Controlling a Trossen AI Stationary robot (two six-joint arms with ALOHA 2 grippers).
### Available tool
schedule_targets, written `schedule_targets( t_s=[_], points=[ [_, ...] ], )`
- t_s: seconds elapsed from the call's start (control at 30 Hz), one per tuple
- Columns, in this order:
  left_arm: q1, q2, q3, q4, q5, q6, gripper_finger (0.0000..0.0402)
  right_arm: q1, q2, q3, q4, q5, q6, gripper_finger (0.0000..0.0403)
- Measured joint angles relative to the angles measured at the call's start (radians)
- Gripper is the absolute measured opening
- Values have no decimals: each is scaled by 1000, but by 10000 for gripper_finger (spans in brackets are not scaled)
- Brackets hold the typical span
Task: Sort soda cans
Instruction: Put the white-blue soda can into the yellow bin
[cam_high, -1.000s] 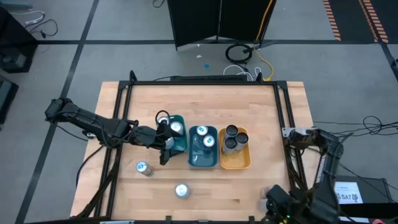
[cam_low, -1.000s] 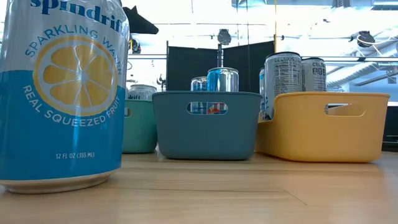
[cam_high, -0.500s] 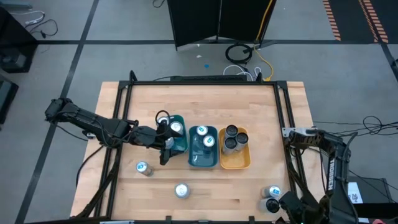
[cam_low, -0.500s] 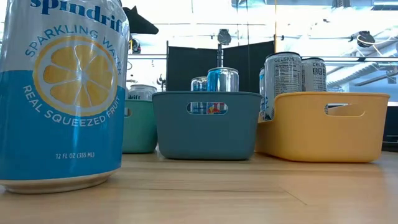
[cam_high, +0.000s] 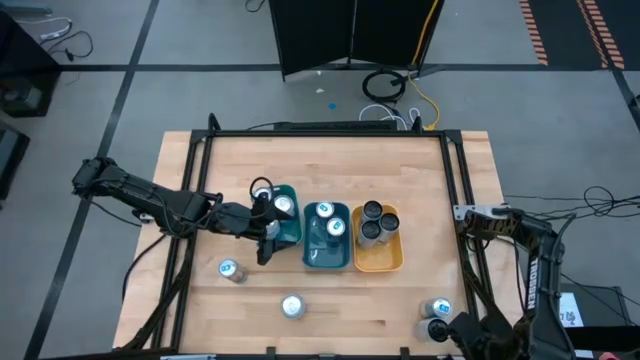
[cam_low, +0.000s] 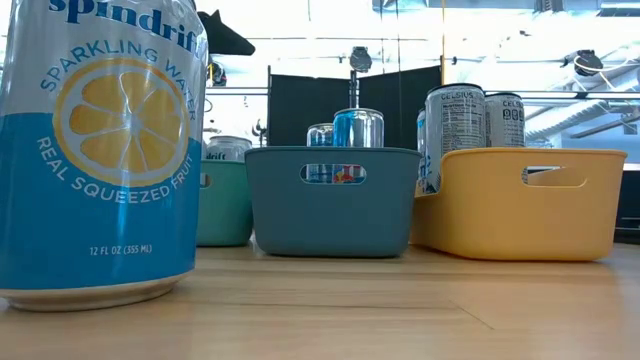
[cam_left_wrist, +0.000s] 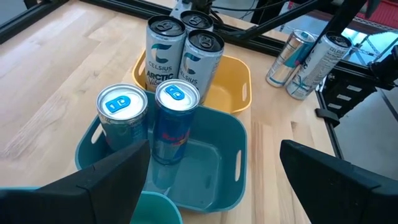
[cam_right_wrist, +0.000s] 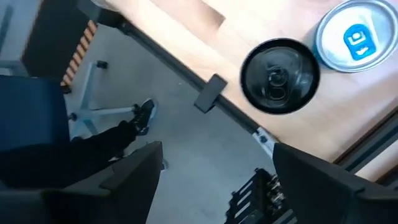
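Centre the spread right pincer (cam_right_wrist: 217, 183) over the dark-topped silver metal can (cam_right_wrist: 280, 76) at the wooden worktop's (cam_high: 330, 160) near right corner (blue-marked silver neighbour can (cam_right_wrist: 353, 36) seemingly almost touching); left pincer (cam_high: 263, 236), also spread, waits mid-worktop

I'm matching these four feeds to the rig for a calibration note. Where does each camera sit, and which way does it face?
High view: overhead, facing straight down on the table; shows both arms.
Low view: at tabletop height, facing level across at the teal bin and yellow bin; the left gripper's tip shows at the upper left.
Left wrist view: above the bins, facing down past the open left gripper.
Right wrist view: at the table's edge, facing down past the right gripper onto a dark-topped can.
Shared: low and left wrist views both show the teal and yellow bins.
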Motion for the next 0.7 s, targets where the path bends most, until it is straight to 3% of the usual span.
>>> schedule_targets(
  t_s=[0.33, 0.7],
  points=[
    [0, 0, 0, -1, -1, 0, 368, -1, 1, -78, 64, 2, 7, 370],
    [0, 0, 0, -2, -1, 1, 368, -3, 1, -152, 181, -27, 36, 380]
  ],
)
